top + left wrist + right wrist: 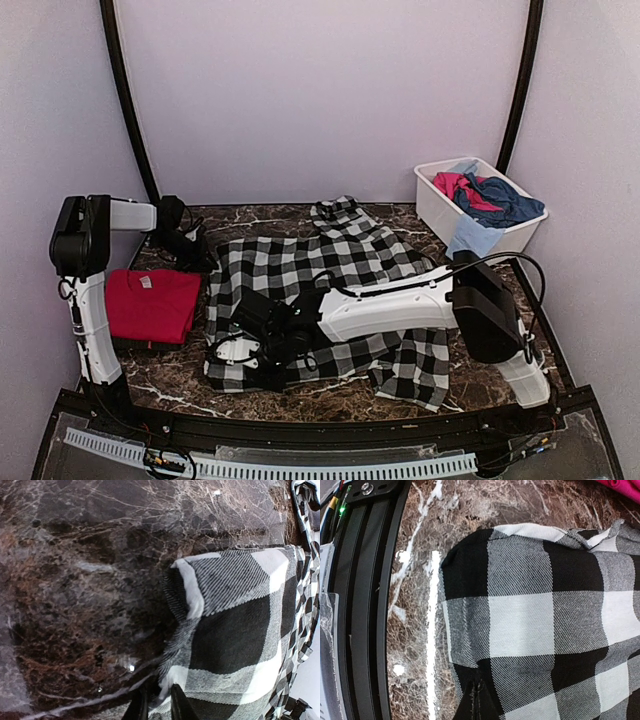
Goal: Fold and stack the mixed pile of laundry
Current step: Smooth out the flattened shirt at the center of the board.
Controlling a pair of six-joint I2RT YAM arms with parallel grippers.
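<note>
A black-and-white checked garment (340, 260) lies spread over the middle of the marble table. My left gripper (195, 248) is at its far left corner. In the left wrist view the fingers (180, 705) stand narrowly apart with the cloth's edge (235, 630) pinched between them. My right gripper (235, 350) reaches across to the near left corner; its fingertips (479, 697) are pressed together on puckered checked cloth (535, 615). A folded red tee (150, 300) lies left of the garment, and its edge (625, 487) shows in the right wrist view.
A white tub (440, 215) stands at the back right with pink (455, 185) and blue (505, 200) pieces in it. A light blue piece (470, 238) hangs over its wall. The black front rail (365, 605) runs close to the right gripper.
</note>
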